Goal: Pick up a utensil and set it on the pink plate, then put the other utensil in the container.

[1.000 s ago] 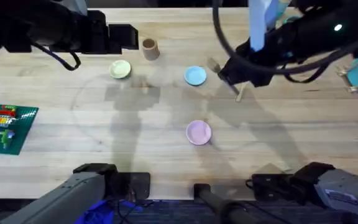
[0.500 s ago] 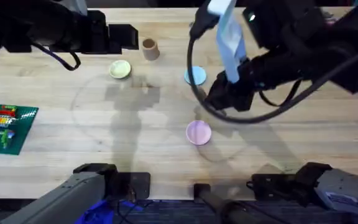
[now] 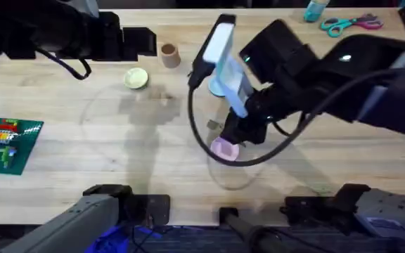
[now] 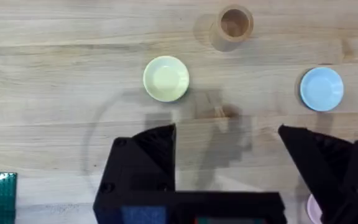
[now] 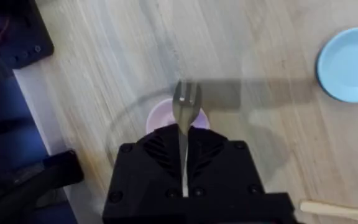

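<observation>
Fork (image 5: 184, 115) pinched between right fingers, tines over pink plate (image 5: 160, 115); left fingers (image 4: 148, 165) spread.

Shiny grey metal fork (image 5: 185, 109); smooth pink plate (image 5: 166, 115); wood-grain table (image 3: 83, 147).
</observation>
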`<action>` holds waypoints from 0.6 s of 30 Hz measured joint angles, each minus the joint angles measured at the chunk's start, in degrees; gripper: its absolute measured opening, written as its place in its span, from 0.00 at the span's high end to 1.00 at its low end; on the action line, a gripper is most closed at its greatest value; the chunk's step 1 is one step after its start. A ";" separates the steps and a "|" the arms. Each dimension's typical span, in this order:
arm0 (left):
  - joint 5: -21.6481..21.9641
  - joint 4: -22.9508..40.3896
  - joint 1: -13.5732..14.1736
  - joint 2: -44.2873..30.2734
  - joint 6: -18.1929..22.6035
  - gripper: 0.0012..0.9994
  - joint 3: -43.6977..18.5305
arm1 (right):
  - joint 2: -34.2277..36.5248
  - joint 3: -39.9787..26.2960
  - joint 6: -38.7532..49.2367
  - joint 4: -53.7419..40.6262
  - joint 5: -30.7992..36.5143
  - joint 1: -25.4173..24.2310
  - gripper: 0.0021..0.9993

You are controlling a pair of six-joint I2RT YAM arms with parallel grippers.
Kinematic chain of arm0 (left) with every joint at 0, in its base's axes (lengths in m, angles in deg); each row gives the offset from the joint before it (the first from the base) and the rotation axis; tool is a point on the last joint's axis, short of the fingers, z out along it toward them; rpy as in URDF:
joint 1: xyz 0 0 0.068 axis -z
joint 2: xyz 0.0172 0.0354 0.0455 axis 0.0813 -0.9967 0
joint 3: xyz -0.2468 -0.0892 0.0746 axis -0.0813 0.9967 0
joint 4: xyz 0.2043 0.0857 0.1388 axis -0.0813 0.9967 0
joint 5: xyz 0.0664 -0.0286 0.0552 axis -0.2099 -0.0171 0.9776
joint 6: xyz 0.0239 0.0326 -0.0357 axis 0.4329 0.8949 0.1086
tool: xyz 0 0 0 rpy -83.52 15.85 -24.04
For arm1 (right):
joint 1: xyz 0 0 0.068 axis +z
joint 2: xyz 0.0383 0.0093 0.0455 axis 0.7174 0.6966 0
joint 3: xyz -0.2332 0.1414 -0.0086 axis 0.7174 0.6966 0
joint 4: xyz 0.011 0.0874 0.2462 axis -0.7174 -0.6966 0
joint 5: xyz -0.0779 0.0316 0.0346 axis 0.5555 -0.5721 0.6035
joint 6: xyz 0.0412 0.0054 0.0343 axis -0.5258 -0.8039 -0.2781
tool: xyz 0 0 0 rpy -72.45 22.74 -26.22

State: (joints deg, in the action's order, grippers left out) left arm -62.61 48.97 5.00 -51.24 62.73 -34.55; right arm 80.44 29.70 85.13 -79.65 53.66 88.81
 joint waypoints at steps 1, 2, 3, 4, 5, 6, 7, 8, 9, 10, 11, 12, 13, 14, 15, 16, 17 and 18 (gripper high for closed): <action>0.00 -0.02 0.00 0.00 0.00 0.01 0.00 | 0.83 0.02 -0.05 0.26 0.00 0.50 0.97; 0.00 -0.01 0.00 0.00 0.00 0.01 0.00 | 1.51 0.02 -0.13 0.40 -0.01 0.88 0.97; 0.00 0.00 0.00 0.00 0.00 0.01 0.00 | 2.30 0.02 -0.13 0.53 0.00 1.34 0.97; 0.00 0.00 0.00 0.00 0.00 0.01 0.00 | 3.18 0.02 -0.13 0.56 0.00 1.81 0.97; 0.00 -0.01 0.00 0.00 0.00 0.01 0.00 | 3.95 0.05 -0.14 0.56 0.00 2.22 0.97; 0.00 0.00 0.00 0.00 0.00 0.01 0.00 | 4.68 0.05 -0.16 0.58 0.00 2.57 0.97; 0.00 0.00 0.00 0.00 0.00 0.01 0.00 | 5.32 0.05 -0.16 0.58 0.00 2.80 0.97; 0.00 -0.02 0.00 0.00 0.00 0.01 0.00 | 6.04 0.06 -0.16 0.59 0.00 3.02 0.97; 0.00 0.00 0.00 0.00 0.00 0.01 0.00 | 6.53 0.07 -0.16 0.60 -0.02 3.09 0.97; 0.00 0.00 0.00 0.00 0.00 0.01 0.00 | 6.99 0.11 -0.16 0.60 0.00 3.17 0.97; 0.00 0.00 0.00 0.00 0.00 0.01 0.00 | 7.28 0.16 -0.16 0.69 0.00 3.24 0.97; 0.00 0.00 0.00 0.00 0.00 0.01 0.00 | 7.41 0.32 -0.17 0.94 0.00 3.28 0.97; 0.00 0.08 0.00 0.02 0.00 0.01 0.00 | 7.42 0.52 -0.18 1.36 0.00 3.28 0.97; 0.00 0.26 0.00 0.00 0.00 0.01 0.00 | 7.42 0.79 -0.17 1.99 0.00 3.28 0.97; 0.00 0.49 0.00 0.00 0.00 0.01 0.00 | 7.42 1.08 -0.16 2.69 0.00 3.28 0.97; 0.00 0.77 0.00 0.00 -0.02 0.01 0.00 | 7.42 1.51 -0.16 3.39 0.00 3.28 0.97; 0.00 1.05 0.00 0.00 0.00 0.01 0.00 | 7.42 1.92 -0.16 3.91 0.00 3.28 0.97; 0.00 1.28 0.00 0.00 -0.01 0.01 0.00 | 7.42 2.54 -0.17 4.41 0.00 3.28 0.97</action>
State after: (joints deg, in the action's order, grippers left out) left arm -62.61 50.25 5.00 -51.24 62.72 -34.55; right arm 87.86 32.24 84.96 -75.23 53.66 92.08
